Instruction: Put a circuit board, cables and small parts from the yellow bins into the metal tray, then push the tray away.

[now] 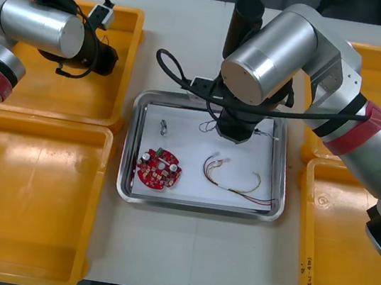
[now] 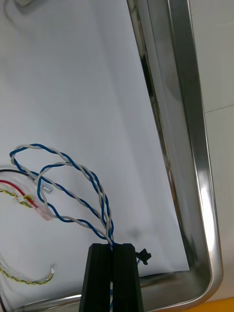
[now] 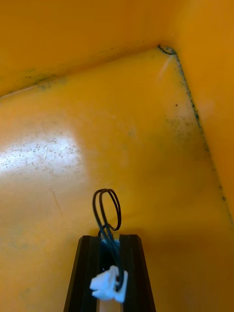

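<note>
Over the far right part of the metal tray (image 1: 128, 176) I have the right gripper (image 2: 112, 246), low over the white lining (image 2: 73, 73). Its fingers are squeezed almost together, pinching the twisted blue and white cable (image 2: 73, 190) partway along. The cable leaves the fingertips straight ahead, then opens into two loose loops. The loops hang above the lining, swinging away from the tray's wall toward its middle. The long axis is roughly in line with the fingers. The far loops reach the red and yellow cable (image 1: 231, 181); I can't tell whether they touch or overlap. A small black plug (image 2: 143, 254) sits just beside the fingers, near the tray's corner.

Also in the tray:
- The red and yellow cable is in the near right half, curved, with its long axis across the tray's width. One end points at the near right corner.
- The circuit board (image 1: 160, 169) lies flat in the near left corner, components up.
- The small metal part (image 1: 165, 126) is toward the far left, long axis running far to near, apart from the board.

Left of the tray, inside the far yellow bin (image 1: 114, 102), is the left gripper (image 3: 109, 237). Its fingers are closed to a narrow gap on a black cable (image 3: 107, 209). The coil sticks out past the fingertips, in line with them. The white connector (image 3: 108, 285) hangs on the wrist side. I can't tell if the coil touches the bin floor.
</note>
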{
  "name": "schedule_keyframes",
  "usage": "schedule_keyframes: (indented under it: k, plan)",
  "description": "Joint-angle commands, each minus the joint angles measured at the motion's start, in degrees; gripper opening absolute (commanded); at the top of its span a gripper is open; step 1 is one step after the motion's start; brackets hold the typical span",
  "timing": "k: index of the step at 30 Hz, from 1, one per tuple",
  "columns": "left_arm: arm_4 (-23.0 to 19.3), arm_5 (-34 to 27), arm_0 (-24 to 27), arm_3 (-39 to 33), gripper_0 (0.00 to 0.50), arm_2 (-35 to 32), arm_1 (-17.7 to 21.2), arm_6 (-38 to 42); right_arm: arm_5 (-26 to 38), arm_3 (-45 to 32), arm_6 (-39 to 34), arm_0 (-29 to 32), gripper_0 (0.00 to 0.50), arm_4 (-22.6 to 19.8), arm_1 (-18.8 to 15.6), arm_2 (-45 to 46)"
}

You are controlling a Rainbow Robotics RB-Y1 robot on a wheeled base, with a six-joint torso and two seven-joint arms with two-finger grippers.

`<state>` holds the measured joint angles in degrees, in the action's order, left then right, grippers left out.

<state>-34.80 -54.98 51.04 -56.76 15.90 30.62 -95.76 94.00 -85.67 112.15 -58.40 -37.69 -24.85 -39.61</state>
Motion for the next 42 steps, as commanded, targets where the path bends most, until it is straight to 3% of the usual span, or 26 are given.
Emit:
schedule_keyframes:
  k: [1, 14, 26, 28, 29, 30, 31, 33, 35, 42]
  plan:
    - [-0.62, -2.24, 2.66, -0.37, 0.000, -1.23, -0.12, -6.55, -2.95, -0.37, 1.58, 1.35, 0.000, 2.01, 0.77, -2.40]
    - [0.70, -14.01, 2.66, -7.14, 0.000, -8.70, 0.58, -6.55, -10.07, 3.32, 1.23, 3.90, 0.000, 2.27, -0.02, -5.30]
    - [2.54, -26.41, 2.66, -16.28, 0.000, -13.18, 0.49, -4.00, -10.33, 3.32, 2.02, 3.99, 0.000, 1.31, -0.64, -5.30]
    - [2.89, -28.43, 2.66, -17.77, 0.000, -13.44, 0.49, -2.94, -10.33, 3.32, 2.19, 3.99, 0.113, 1.48, -0.64, -5.30]
    - [3.07, -29.66, 2.66, -19.09, 0.000, -13.44, 0.49, -1.54, -10.42, 3.32, 2.19, 3.99, 0.251, 1.66, -0.64, -5.30]
    - [3.25, -30.98, 2.58, -20.24, 0.000, -13.44, 0.32, -0.22, -10.51, 3.32, 2.19, 3.99, 0.340, 1.66, -0.64, -5.30]
    - [3.33, -31.50, 2.66, -20.76, 0.000, -13.44, 0.14, 0.48, -10.60, 3.32, 2.19, 3.99, 0.354, 1.75, -0.64, -5.30]
    - [3.69, -33.79, 2.66, -23.05, 0.000, -13.44, -0.30, 2.59, -10.77, 3.32, 1.93, 3.99, 0.454, 1.75, -0.64, -5.30]
    - [4.12, -35.46, 2.66, -24.63, 0.000, -13.44, -0.82, 4.26, -10.77, 3.32, 1.84, 3.99, 0.500, 1.66, -0.64, -5.30]
    - [6.15, -41.26, 2.40, -30.61, 0.000, -13.44, -3.46, 10.42, -10.68, 3.23, 2.19, 3.38, 0.500, 1.83, -0.73, -4.69]
